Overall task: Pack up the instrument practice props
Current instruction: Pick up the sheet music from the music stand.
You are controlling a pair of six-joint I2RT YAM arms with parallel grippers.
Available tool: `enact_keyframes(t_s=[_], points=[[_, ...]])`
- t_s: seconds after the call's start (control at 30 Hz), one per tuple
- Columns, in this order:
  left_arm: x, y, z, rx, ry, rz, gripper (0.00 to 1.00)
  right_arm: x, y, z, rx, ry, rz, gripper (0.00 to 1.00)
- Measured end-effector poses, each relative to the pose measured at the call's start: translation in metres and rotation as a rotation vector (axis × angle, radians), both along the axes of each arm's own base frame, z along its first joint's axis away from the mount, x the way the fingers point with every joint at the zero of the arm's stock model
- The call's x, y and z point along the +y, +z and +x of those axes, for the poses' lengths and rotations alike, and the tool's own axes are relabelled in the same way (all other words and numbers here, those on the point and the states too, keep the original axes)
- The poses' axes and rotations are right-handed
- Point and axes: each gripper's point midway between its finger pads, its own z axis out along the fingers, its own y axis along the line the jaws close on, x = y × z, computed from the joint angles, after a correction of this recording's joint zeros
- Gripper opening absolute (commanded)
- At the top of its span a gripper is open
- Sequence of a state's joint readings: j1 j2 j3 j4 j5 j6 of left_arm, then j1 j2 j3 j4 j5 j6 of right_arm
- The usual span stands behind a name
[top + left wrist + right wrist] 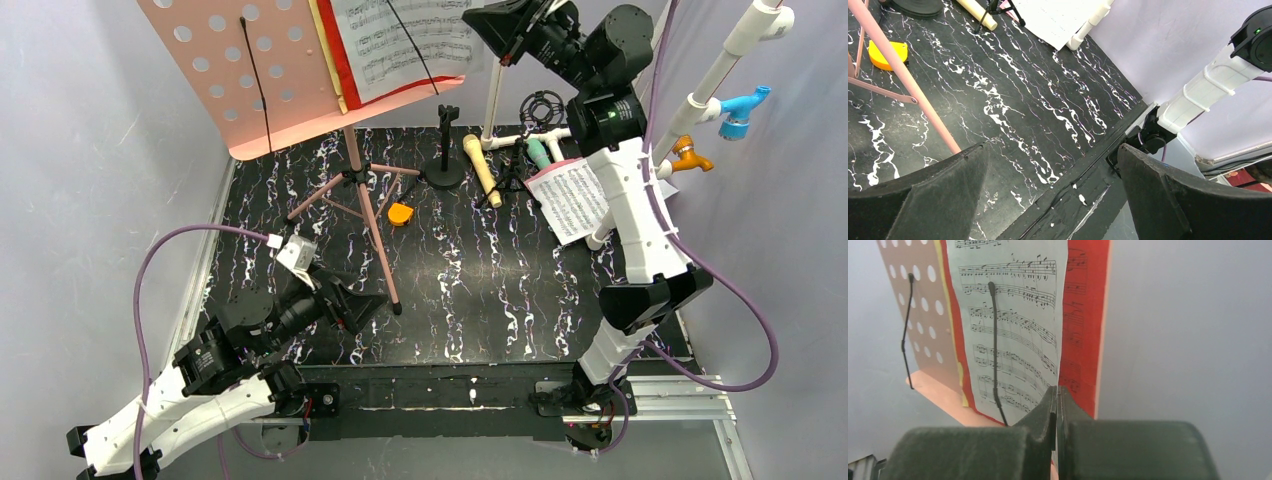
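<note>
Right gripper (1056,391) jaws together at 5 o'clock corner of music sheets (1018,315); pinch unclear. Paper's light, floppy, tearable: grip the edge. Left gripper (1052,152) apart.

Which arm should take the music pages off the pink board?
Probably right: the right fingers are shut at the right edge of the white music sheet on the pink board. The left fingers hang open well above the table.
</note>
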State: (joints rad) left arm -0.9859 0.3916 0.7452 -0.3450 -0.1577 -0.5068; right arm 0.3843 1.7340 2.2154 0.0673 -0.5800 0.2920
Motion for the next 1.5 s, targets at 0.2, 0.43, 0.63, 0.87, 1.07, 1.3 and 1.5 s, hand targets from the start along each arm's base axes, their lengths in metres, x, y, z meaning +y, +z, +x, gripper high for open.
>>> enact_keyframes(t_s=[0.2,0.43,0.63,0.87,1.07,1.3,1.5], points=[[0.001,0.002,-0.001,-0.001,0.0,-0.009,1.0,-0.017,0.007,0.009,-0.021,-0.075,0.004,0.01],[0.001,0.002,-0.001,0.002,0.001,-0.012,1.0,-0.031,0.021,0.007,-0.057,-0.115,0.016,0.01],[0.001,0.002,-0.001,0.003,0.001,-0.014,1.0,-0.04,0.03,0.004,-0.084,-0.14,0.022,0.01],[0.001,0.002,-0.001,0.003,0.001,-0.015,1.0,-0.06,0.042,0.008,-0.093,-0.187,0.057,0.01],[0.003,0.003,-0.002,0.001,0.001,-0.021,1.0,-0.082,0.053,0.011,-0.089,-0.216,0.101,0.01],[0.003,0.003,-0.003,0.006,0.002,-0.026,1.0,-0.092,0.07,-0.005,-0.115,-0.202,0.143,0.01],[0.003,0.003,-0.003,0.009,0.002,-0.027,1.0,-0.099,0.083,-0.024,-0.145,-0.185,0.163,0.01]])
